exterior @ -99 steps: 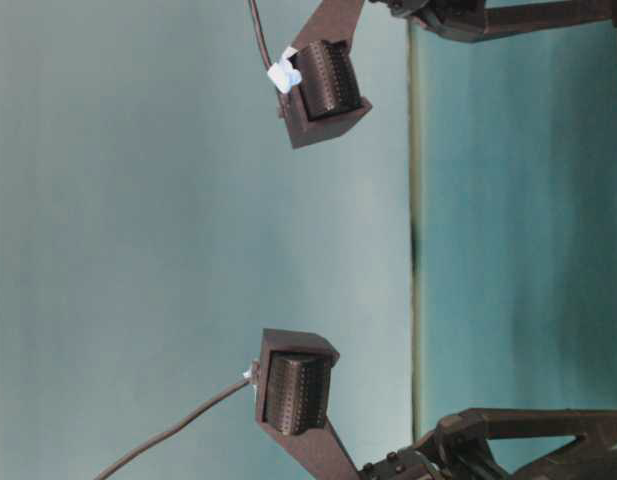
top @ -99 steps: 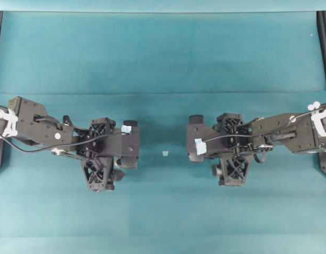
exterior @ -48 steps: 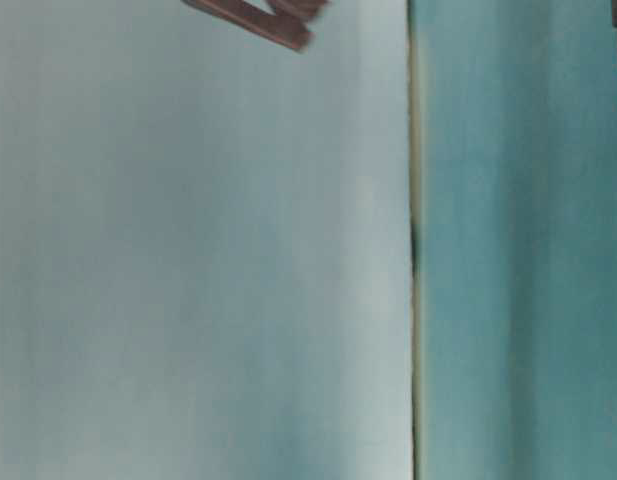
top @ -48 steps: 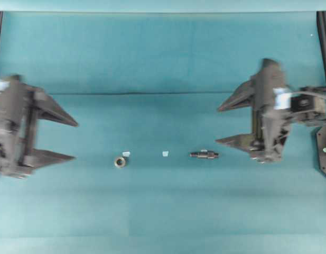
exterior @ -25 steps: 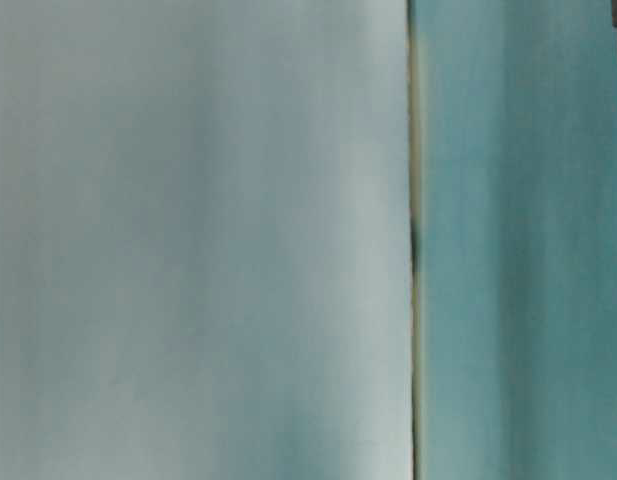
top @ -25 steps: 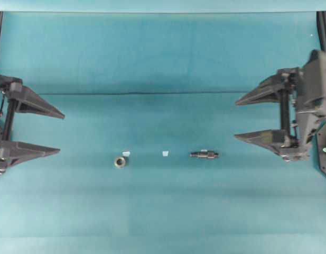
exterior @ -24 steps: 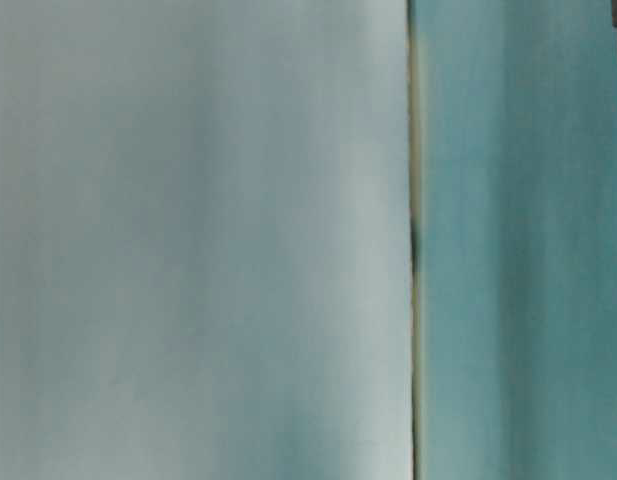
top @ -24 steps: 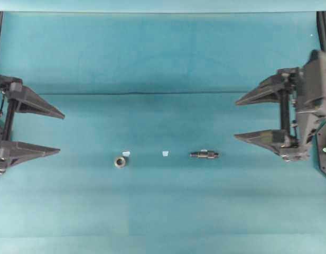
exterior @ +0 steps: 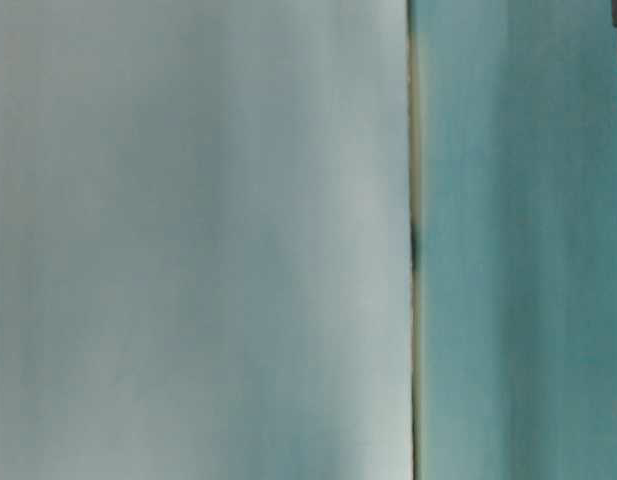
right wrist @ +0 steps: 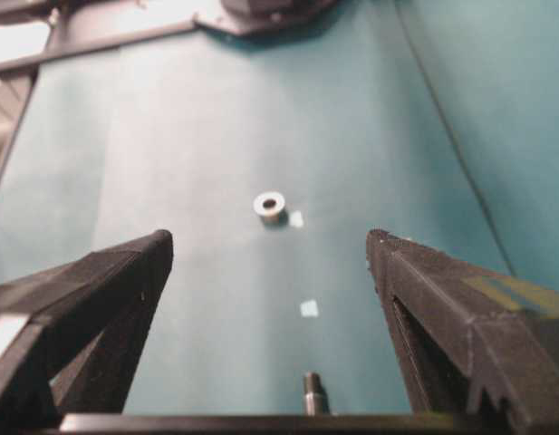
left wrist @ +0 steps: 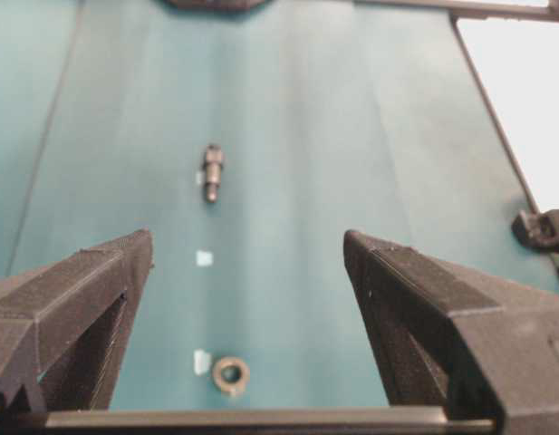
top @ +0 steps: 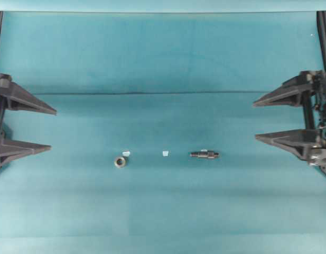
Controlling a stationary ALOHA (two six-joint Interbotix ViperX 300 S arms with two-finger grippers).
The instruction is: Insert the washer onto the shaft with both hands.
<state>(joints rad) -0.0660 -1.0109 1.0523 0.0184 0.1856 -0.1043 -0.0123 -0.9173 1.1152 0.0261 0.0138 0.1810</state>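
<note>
Teal cloth worktop (top: pixel 163 58), faint crease line across, black frame rails at both side edges. One washer (top: pixel 119 162) lying flat, hole up. One shaft (top: pixel 204 154) on its side, well right of washer, not touching. Three pale scraps (top: pixel 165 153): one just beside washer, one between washer and shaft, one right beside shaft. Left tool (top: pixel 22 129) far left of washer, fingers spread wide, holding nothing. Right tool (top: pixel 281 119) far right of washer, past shaft, also wide, holding nothing. Table-level view just blur.
</note>
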